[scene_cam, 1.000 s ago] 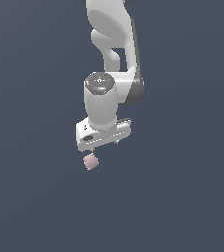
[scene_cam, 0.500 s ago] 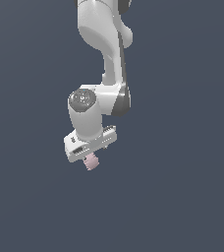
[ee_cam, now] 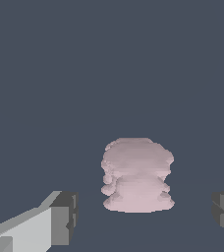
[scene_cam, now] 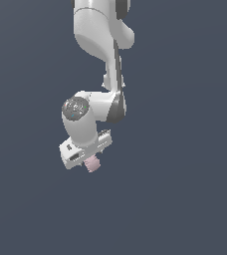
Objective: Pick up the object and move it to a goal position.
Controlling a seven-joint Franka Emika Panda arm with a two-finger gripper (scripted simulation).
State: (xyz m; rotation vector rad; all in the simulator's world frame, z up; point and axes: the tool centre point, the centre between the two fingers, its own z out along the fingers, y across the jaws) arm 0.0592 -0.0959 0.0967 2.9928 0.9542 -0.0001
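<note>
The object (scene_cam: 91, 164) is a small pale pink, bumpy, rounded lump resting on the flat dark grey surface. My white gripper (scene_cam: 87, 159) hangs right over it, its hand tilted. In the wrist view the object (ee_cam: 136, 175) lies between my two dark fingertips, one fingertip (ee_cam: 65, 218) on one side and the other at the picture's edge. There is a clear gap on each side, so the gripper (ee_cam: 146, 219) is open and touches nothing.
The plain dark grey surface (scene_cam: 185, 199) spreads all around. The white arm (scene_cam: 98, 30) comes down from above in the exterior view. No goal marker shows.
The hand has moved to the exterior view's left and lower, coming over the object. The object has stayed where it was.
</note>
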